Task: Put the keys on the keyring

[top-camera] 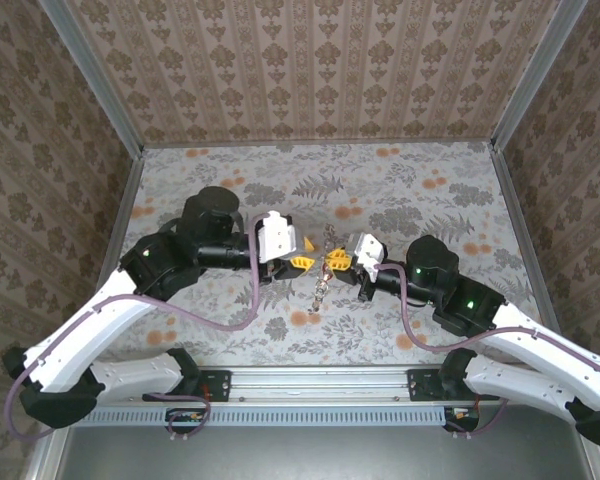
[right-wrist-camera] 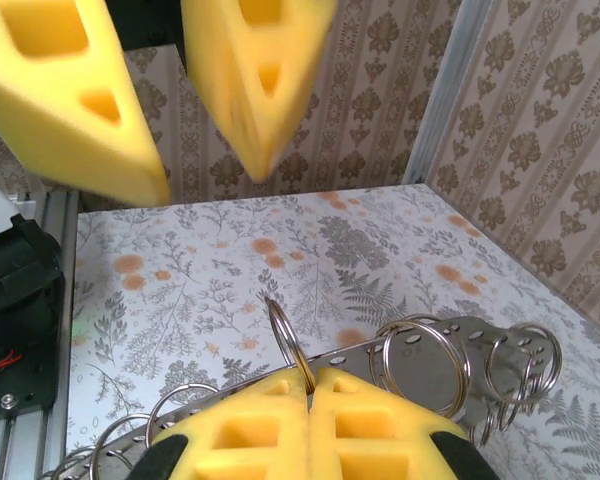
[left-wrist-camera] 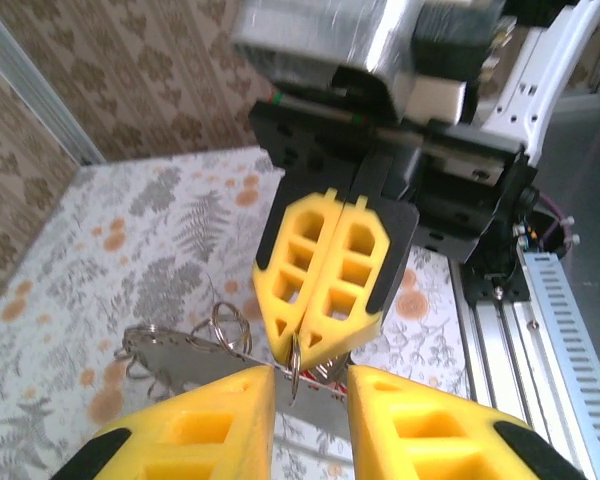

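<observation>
Keyring | mid-counter, upright | right pincer clenched on its lower arc | left pincer released, tips apart just beside it | thin, stiff, light, slippery metal; likely best pinched flat across the wire

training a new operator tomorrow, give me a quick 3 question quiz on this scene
1. True or false: the right gripper is shut on the keyring.
2. Pick one: the left gripper has its jaws A) pressed together, B) apart, C) clamped on the table.
3. What hangs along the metal strip?

Key: 1 true. 2 B. 3 several wire rings.
</observation>
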